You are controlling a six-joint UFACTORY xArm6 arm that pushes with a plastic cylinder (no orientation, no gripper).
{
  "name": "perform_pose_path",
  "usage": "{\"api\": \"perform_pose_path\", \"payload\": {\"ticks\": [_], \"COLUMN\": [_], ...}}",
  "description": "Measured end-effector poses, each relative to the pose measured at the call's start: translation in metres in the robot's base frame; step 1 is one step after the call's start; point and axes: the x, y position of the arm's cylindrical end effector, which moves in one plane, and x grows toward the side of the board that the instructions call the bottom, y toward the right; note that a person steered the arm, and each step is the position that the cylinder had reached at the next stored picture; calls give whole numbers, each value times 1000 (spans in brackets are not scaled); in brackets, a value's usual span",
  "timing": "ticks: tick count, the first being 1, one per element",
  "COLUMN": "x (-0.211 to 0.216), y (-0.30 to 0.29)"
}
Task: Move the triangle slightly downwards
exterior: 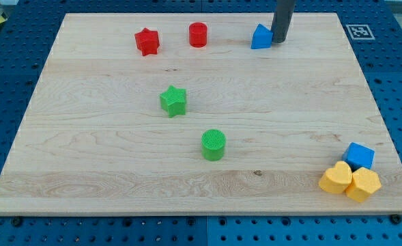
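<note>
The blue triangle (261,37) lies near the view's top edge of the wooden board, right of centre. My tip (279,41) stands right beside it on its right side, touching or almost touching it. The dark rod rises out of the view's top.
A red star (147,42) and a red cylinder (198,34) lie to the left of the triangle. A green star (173,100) and a green cylinder (213,145) lie mid-board. A blue cube (360,156), a yellow heart (336,178) and a yellow hexagon (363,184) cluster at the bottom right. The wooden board (84,164) sits on a blue pegboard table.
</note>
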Motion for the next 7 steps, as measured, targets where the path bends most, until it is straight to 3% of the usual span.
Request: {"api": "perform_pose_path", "payload": {"ticks": [1,3,6,7], "x": [22,23,8,-35], "y": [4,4,2,-26]}}
